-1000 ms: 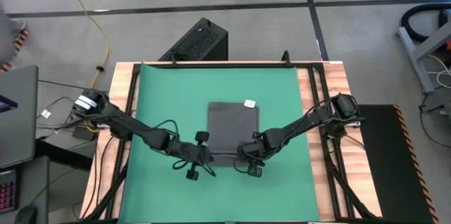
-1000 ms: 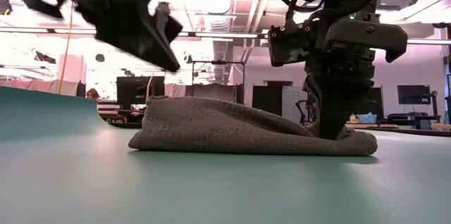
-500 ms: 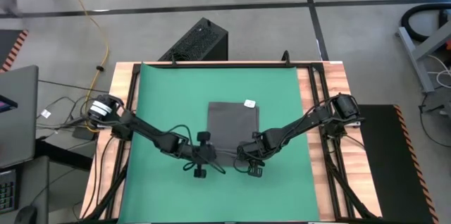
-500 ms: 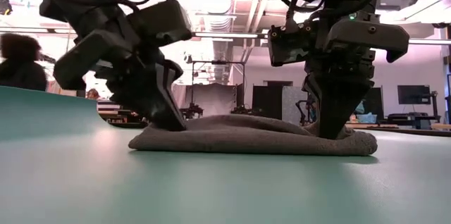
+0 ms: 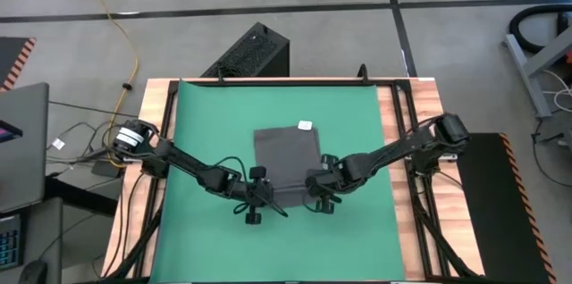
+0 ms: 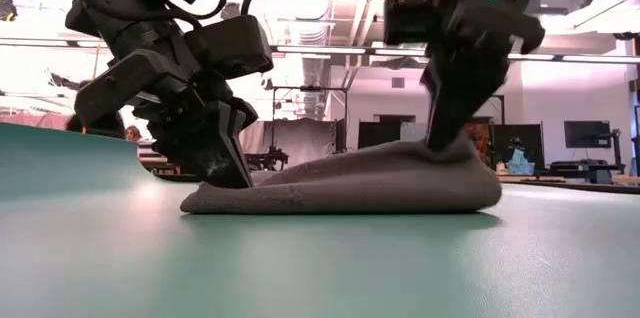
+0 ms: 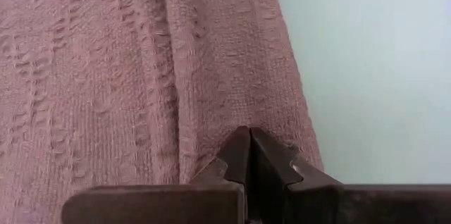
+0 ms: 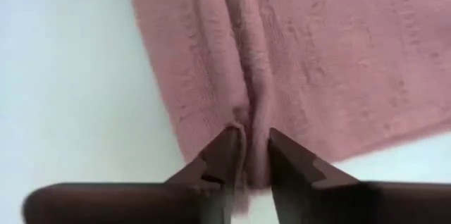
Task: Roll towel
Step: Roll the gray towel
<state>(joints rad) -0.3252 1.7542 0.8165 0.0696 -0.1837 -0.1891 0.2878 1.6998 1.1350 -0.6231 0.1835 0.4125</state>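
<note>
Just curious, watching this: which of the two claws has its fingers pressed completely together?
The left gripper: its fingers meet at the towel's near edge. The right gripper shows a gap pinching a cloth fold.

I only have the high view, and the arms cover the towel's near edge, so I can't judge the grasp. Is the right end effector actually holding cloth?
Observer: Yes. Its wrist view shows the right end effector pinching a raised ridge of the towel between its fingers.
Operator: And the left one?
Observer: The left end effector is shut, tips together on the towel beside its edge. Whether cloth is caught between them I cannot tell.
Operator: Is the towel lying flat?
Observer: No. The low view shows it humped up under the right end effector and lying low on the mat at the left one.
</note>
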